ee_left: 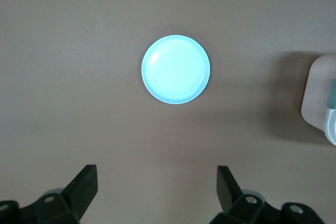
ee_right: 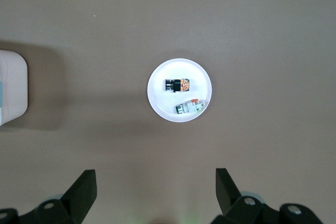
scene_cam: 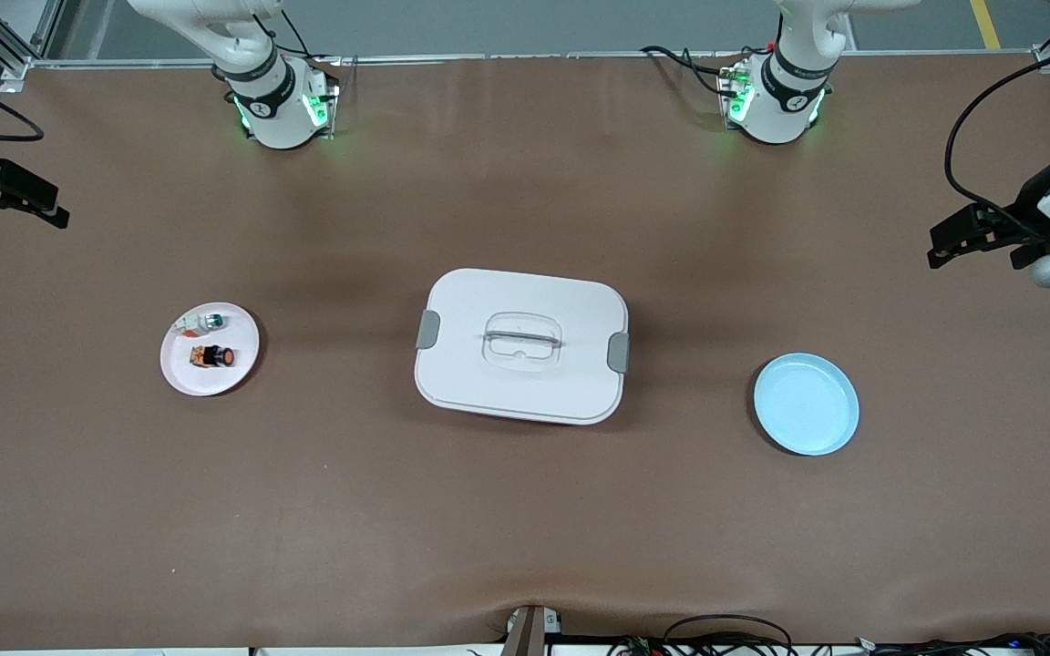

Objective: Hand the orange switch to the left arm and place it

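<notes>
blue plate [scene_cam: 806, 404] sits nearest, empty for the drop. orange switch [scene_cam: 213, 356] waits on the pink plate [scene_cam: 180, 374], box [scene_cam: 521, 345] between them blocking. left tool [ee_left: 157, 190] and right tool [ee_right: 156, 191] both released, high over the desk [scene_cam: 525, 528].

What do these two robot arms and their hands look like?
Both arms are glossy white with black joint rings, green lights glowing at their bases and black cables trailing beside them. The left hand and right hand are matte black with two angular fingers; each stands open.
</notes>
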Robot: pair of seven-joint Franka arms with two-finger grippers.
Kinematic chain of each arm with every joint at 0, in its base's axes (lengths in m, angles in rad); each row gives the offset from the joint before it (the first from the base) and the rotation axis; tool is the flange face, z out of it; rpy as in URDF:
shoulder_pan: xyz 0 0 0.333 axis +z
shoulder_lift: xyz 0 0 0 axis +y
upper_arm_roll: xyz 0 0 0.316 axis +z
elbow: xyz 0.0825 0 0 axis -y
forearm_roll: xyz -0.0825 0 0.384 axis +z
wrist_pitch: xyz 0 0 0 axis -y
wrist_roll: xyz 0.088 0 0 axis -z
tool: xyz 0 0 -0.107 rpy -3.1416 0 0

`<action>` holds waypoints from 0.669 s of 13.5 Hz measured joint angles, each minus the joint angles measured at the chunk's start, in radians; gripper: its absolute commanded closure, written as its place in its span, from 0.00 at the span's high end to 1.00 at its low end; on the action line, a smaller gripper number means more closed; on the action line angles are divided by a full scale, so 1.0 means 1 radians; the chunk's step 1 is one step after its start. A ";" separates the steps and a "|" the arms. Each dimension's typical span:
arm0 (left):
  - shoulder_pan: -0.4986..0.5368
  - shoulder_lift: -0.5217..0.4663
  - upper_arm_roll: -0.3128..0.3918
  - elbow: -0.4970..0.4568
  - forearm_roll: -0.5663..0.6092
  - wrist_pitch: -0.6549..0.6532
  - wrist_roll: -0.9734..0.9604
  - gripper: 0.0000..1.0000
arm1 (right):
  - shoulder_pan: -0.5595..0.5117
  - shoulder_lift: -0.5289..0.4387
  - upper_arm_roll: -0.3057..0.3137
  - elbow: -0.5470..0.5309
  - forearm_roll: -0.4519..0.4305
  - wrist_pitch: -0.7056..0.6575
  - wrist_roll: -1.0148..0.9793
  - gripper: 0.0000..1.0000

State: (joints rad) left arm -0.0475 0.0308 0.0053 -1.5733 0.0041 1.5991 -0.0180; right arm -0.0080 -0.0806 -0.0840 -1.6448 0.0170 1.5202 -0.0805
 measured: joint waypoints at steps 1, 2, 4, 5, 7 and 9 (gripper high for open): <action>0.000 0.000 0.000 0.000 0.000 0.000 0.000 1.00 | 0.000 0.000 0.000 0.000 0.002 0.000 0.005 1.00; 0.000 0.000 0.000 0.000 0.000 0.000 0.000 1.00 | 0.000 0.000 0.000 0.000 0.003 0.000 0.011 1.00; 0.000 0.000 0.000 0.000 0.000 0.000 0.000 1.00 | 0.000 0.000 0.000 0.000 0.003 0.000 0.015 1.00; 0.000 0.000 0.000 0.000 0.000 0.000 0.000 1.00 | 0.000 0.000 0.000 0.000 0.003 0.000 0.016 1.00; 0.000 0.000 0.000 0.000 0.000 0.000 0.000 1.00 | 0.000 -0.001 0.000 0.000 0.003 0.000 0.016 1.00; 0.000 0.000 0.000 0.000 0.000 0.000 0.000 1.00 | 0.000 -0.001 0.000 0.000 0.003 0.000 0.016 1.00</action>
State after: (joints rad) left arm -0.0474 0.0308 0.0053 -1.5733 0.0041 1.5991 -0.0180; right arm -0.0080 -0.0811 -0.0844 -1.6443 0.0201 1.5206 -0.0643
